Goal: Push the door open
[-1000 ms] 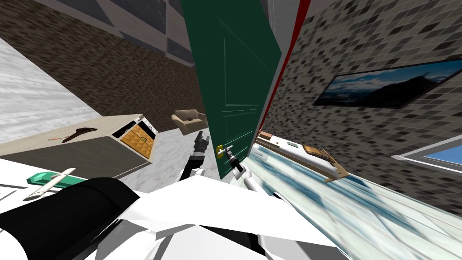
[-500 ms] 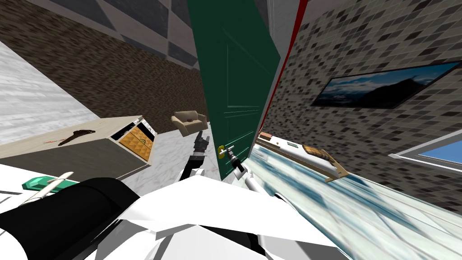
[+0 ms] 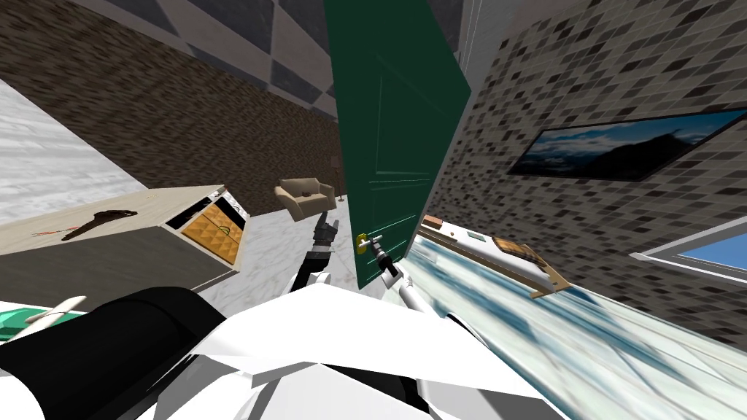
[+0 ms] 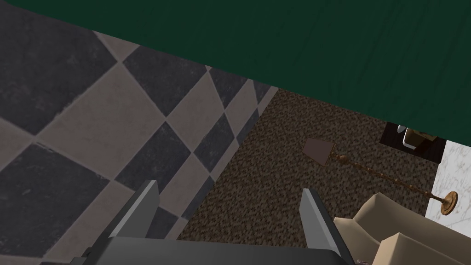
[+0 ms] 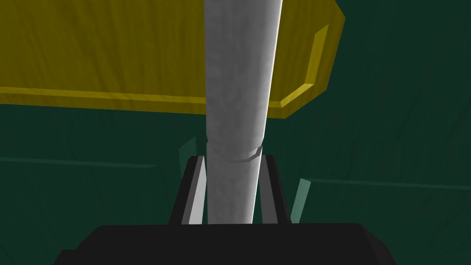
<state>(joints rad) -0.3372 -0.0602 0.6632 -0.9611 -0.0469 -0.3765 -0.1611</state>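
Note:
The dark green door (image 3: 397, 138) stands partly swung, rising up the middle of the head view. Its grey lever handle (image 5: 237, 92) crosses a yellow backplate (image 5: 92, 50) in the right wrist view. My right gripper (image 5: 231, 184) is shut on that handle, a finger pressing each side. In the head view the right gripper (image 3: 376, 246) meets the door at the yellow plate (image 3: 361, 243). My left gripper (image 3: 326, 222) is raised just left of the door, open and empty (image 4: 230, 207), with the green door face (image 4: 322, 55) close beside it.
A low cabinet (image 3: 131, 233) with an orange front stands at the left. A beige armchair (image 3: 305, 195) and a floor lamp (image 4: 377, 172) sit beyond the left gripper. A patterned brick wall with a framed picture (image 3: 627, 146) runs along the right.
The door has swung further away from me to the right, hiding the red frame strip. My right gripper has followed the handle; the cabinet has slid left as I moved.

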